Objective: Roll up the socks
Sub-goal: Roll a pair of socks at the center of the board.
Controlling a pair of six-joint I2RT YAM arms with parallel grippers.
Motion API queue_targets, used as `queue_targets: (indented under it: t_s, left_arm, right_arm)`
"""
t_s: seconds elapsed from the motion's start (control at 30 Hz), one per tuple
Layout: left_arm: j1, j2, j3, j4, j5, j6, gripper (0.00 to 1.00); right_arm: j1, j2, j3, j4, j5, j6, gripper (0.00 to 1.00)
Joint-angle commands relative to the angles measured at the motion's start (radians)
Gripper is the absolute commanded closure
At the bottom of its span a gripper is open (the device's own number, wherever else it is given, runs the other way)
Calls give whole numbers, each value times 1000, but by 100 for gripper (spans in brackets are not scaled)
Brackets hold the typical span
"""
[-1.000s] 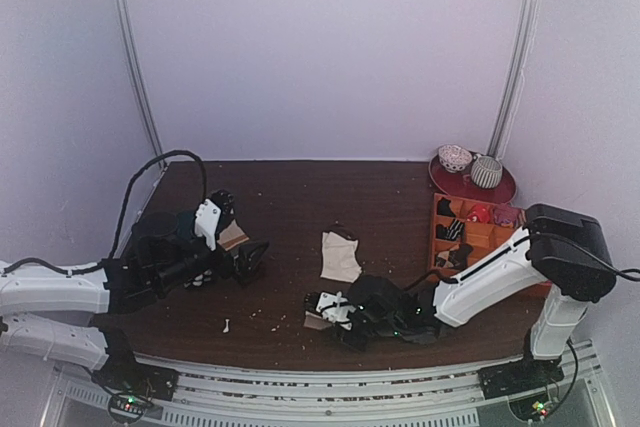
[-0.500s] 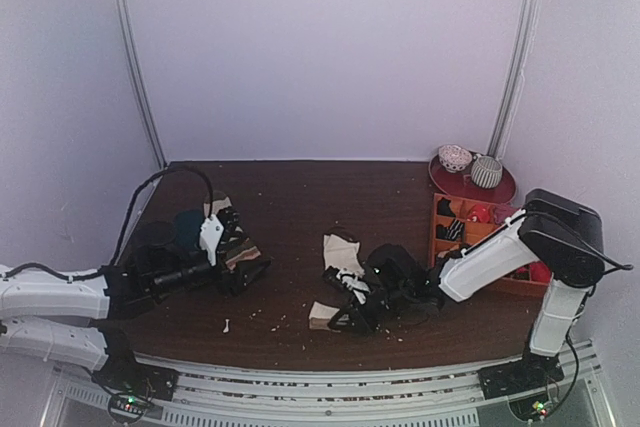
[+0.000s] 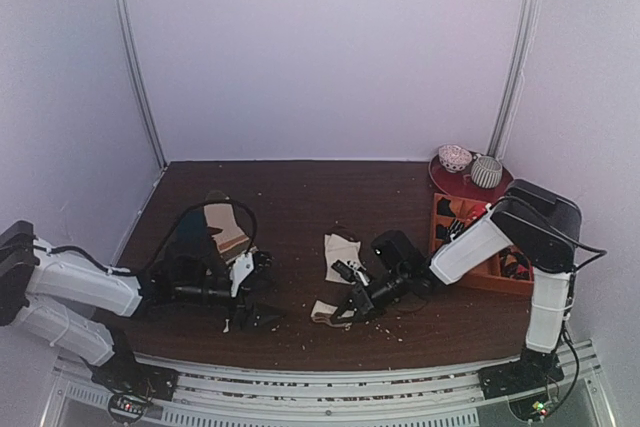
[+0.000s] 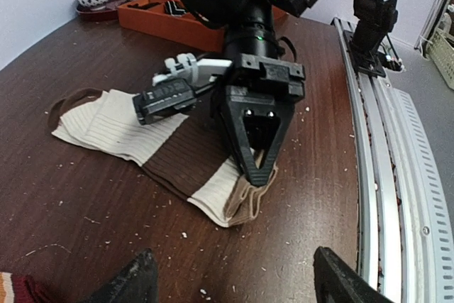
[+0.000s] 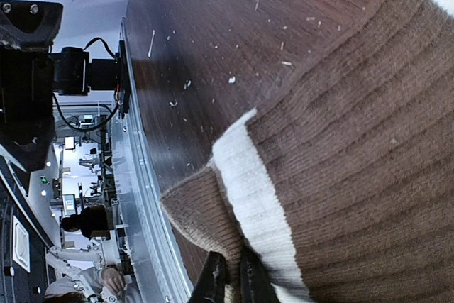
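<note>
The socks [image 4: 113, 125] are lying flat on the tabletop [image 3: 300, 197], near its middle and a little toward the near edge. In the left wrist view they are showing a cream ribbed stretch with a brown-edged opening at the far end. Next come a broad dark brown band, a narrow cream strip and a tan tip nearest the rail.

The right claw [image 4: 259, 172] is pointing down at that tan tip and clenching it, and the fabric is bunching into small folds there. The right wrist view is showing the tan edge pinched between the two dark fingertips [image 5: 213, 278]. The rest of the socks is resting on the wood.

The left claw [image 3: 265, 290] is hanging low just left of the socks, apart from them. It is facing the right claw, with its fingers spread wide and nothing between them.

Behind the left arm, a tan striped sock [image 3: 228, 232] and a dark teal sock [image 3: 193, 227] are lying together. At the right edge an orange tray [image 3: 480, 237] with compartments is sitting, with a red plate [image 3: 470, 185] carrying two bowls behind it. Pale specks are dotting the wood.
</note>
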Motion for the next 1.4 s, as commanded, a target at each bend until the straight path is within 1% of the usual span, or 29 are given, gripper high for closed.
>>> queue_targets:
  t_s: [0.0, 0.07, 0.17, 0.27, 0.33, 0.43, 0.6, 0.73, 0.8, 0.9, 1.07, 1.23, 1.27, 1.37]
  left_arm:
    - [-36, 96, 61, 94, 62, 63, 25]
    - [-53, 140, 70, 134, 53, 75, 23]
    - [-76, 199, 96, 157, 10, 107, 16]
    - [-89, 261, 120, 186, 21, 148, 17]
    - [-96, 314, 152, 172, 49, 169, 20]
    - [-106, 387, 192, 163, 81, 183, 28]
    - [-111, 465, 233, 158, 86, 204, 34]
    - [-110, 523, 276, 139, 103, 219, 44]
    - [-113, 551, 288, 141, 101, 222, 44]
    - [-113, 578, 297, 161, 85, 218, 46]
    - [-113, 616, 325, 134, 97, 218, 56]
    - [-113, 627, 335, 137, 98, 204, 60]
    - [-113, 629, 337, 138, 101, 200, 62]
    - [-113, 646, 347, 141, 107, 189, 71]
  right_arm:
    - [-19, 66, 6, -185, 29, 21, 99]
    - [-25, 74, 12, -203, 29, 10, 99]
    - [-32, 78, 21, -229, 29, -14, 99]
    - [-37, 78, 22, -245, 27, -30, 99]
    - [-42, 79, 23, -260, 26, -45, 99]
    - [-48, 79, 18, -266, 26, -54, 99]
    - [-56, 76, 7, -260, 26, -55, 100]
    - [-58, 77, 4, -264, 23, -58, 100]
    - [-60, 79, 5, -267, 21, -61, 100]
    - [-60, 83, 5, -268, 17, -61, 100]
    - [-61, 88, 2, -263, 10, -59, 100]
    - [-61, 94, 1, -261, 8, -58, 100]
    - [-62, 97, 1, -259, 9, -57, 100]
    - [-61, 98, -2, -258, 9, -56, 100]
